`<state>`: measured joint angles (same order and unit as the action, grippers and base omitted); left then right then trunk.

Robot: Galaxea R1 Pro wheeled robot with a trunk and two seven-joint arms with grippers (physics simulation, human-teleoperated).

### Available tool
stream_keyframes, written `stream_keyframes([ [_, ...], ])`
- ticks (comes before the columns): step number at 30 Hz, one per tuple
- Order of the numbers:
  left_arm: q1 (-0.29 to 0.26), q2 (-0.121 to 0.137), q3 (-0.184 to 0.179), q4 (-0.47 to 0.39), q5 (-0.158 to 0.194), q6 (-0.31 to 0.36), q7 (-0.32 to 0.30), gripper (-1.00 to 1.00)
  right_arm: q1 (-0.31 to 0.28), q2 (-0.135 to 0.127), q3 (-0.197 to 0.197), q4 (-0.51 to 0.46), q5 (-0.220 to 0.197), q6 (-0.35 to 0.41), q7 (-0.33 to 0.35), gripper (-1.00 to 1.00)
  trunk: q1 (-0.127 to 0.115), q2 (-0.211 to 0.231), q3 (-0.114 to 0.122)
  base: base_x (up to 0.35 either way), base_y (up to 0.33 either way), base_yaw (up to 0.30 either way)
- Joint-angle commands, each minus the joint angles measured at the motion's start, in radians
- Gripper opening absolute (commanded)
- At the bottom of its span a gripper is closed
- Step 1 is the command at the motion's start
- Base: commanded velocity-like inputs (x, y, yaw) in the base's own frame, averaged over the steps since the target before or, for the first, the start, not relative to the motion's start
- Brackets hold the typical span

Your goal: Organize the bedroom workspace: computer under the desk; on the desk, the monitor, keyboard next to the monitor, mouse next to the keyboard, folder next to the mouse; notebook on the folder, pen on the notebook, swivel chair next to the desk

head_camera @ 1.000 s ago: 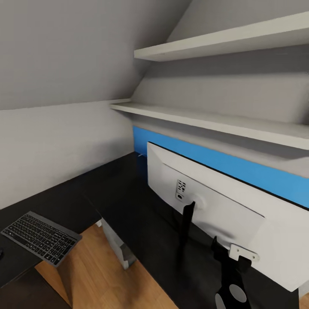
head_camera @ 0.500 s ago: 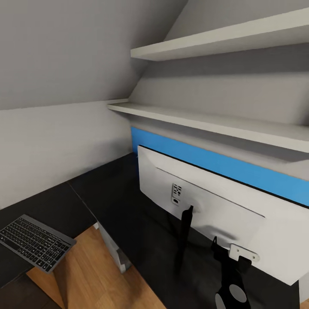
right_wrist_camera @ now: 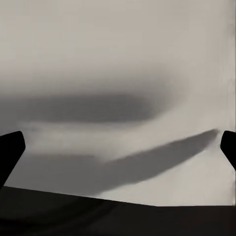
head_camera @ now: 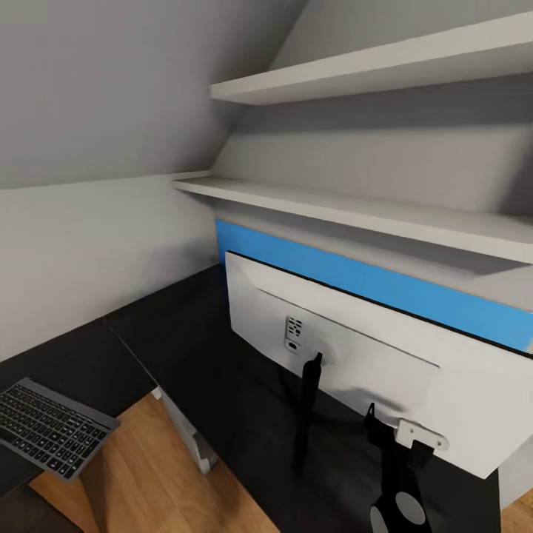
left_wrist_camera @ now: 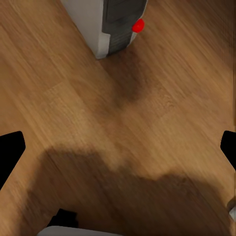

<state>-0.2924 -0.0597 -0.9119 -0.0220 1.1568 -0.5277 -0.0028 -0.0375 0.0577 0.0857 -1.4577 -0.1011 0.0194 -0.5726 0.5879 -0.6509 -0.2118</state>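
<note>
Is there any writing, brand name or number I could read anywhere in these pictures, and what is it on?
None can be read.
Keyboard: the key legends are too small and blurred to read.
Monitor: its light-grey back shows a small port panel, with no legible label.
Computer: a plain red dot, no text.

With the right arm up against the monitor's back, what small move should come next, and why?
Probably keep turning the monitor with the right gripper: its light-grey back still faces the camera and its screen faces the blue back panel. The keyboard also overhangs the desk edge.
</note>
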Motion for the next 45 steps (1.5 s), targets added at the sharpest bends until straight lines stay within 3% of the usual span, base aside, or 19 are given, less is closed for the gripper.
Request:
stream_keyframes([
  [1,-0.001,0.0,-0.009,0.0,0.009,-0.003,0.0,1.0,-0.001,0.0,0.003,-0.001,-0.006,-0.004,-0.006,1.0,0.0,-0.001,-0.002,0.0,0.0,-0.102],
  [20,-0.001,0.005,-0.008,0.0,0.009,-0.004,0.0,1.0,-0.001,0.003,0.007,0.022,-0.008,-0.017,-0.004,1.0,0.0,-0.001,-0.002,0.0,0.026,-0.024],
  [32,-0.001,0.006,-0.008,0.0,0.009,-0.005,0.0,1.0,-0.001,0.004,0.007,0.036,-0.007,-0.016,-0.004,1.0,0.0,-0.001,-0.002,0.0,0.286,-0.246],
  [45,-0.001,0.006,-0.008,0.0,0.009,-0.005,0.0,1.0,-0.001,0.002,-0.002,0.034,-0.008,-0.016,-0.006,1.0,0.0,-0.001,-0.002,0.0,0.044,-0.26],
])
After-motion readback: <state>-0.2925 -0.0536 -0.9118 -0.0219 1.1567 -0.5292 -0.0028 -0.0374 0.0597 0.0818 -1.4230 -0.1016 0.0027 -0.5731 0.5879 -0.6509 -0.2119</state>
